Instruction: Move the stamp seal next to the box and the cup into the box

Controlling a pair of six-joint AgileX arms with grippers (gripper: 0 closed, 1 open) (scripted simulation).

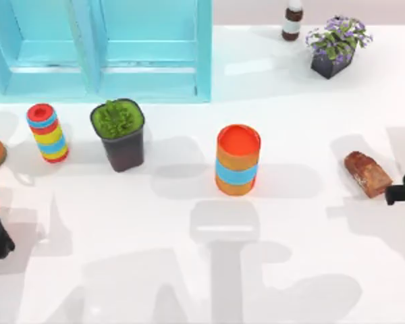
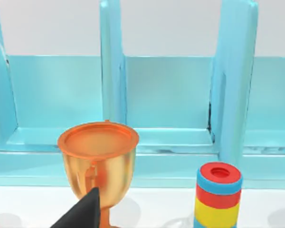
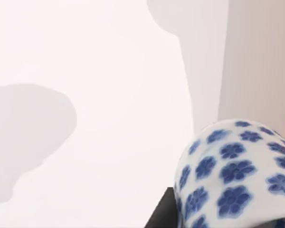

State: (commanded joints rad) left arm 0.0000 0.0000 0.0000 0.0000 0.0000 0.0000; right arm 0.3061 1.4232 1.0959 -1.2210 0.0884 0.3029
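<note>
Orange cylinder [image 1: 237,160] stands between stamp seal [image 1: 368,173] and turquoise box [image 1: 108,47]; tool states unclear.

no readable text, labels, brands, numbers or signs in any view. small bottle [image 1: 292,20] at the far edge of the tabletop has a pale band around it; no lettering can be made out on it. striped cylinder [image 1: 47,132] and orange cylinder [image 1: 237,160]: plain colour bands, no writing. cup [image 3: 237,173]: blue flower pattern only. stamp seal [image 1: 368,173]: mottled surface, no legible characters.
</note>
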